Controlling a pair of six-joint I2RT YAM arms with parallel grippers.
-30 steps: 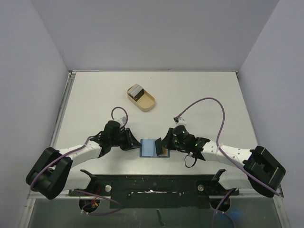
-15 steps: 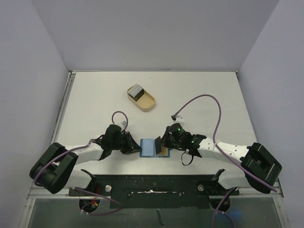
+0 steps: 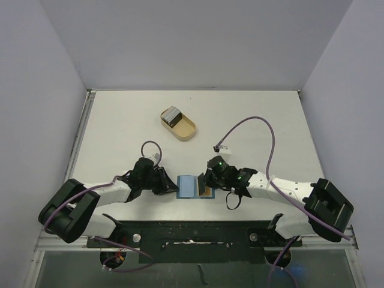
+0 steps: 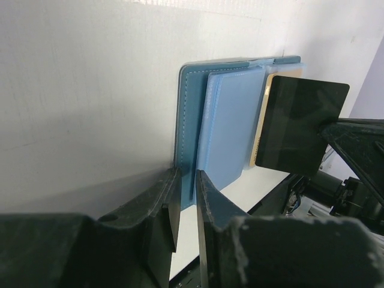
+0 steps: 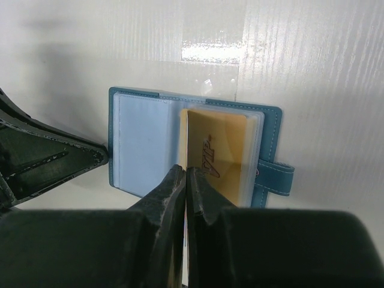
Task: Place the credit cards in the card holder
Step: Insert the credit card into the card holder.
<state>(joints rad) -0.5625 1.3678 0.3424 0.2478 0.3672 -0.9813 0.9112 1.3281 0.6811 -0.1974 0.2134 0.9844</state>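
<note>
Top external view gives us the count: two arms, two tools, one card holder, one tan tray, and cards in three places. We count one dark card, one tan-orange card, and one stack of cards whose number we cannot tell. The desk is a plain off-white surface, boxed in on three sides by pale lilac walls. The card holder lies open and flat on it, directly between the two tools, teal outside and lighter blue inside. The left tool is nearly closed, its fingers pinching the edge of the holder's cover nearest to it. The right tool has its fingers pressed together on the dark card. It holds that card upright and edge-on over the middle of the holder, just beyond its own fingertips. We cannot tell whether the card's lower edge touches the pockets. The tan-orange card sits in the holder's clear pocket, on the half nearer the right tool and just beside the dark card. A snap tab juts from the cover on that same half. The tray lies well beyond both tools, toward the far wall. The stack, grey and white on top, fills the end farthest from the tools, and the end closer to them shows bare tan.
</note>
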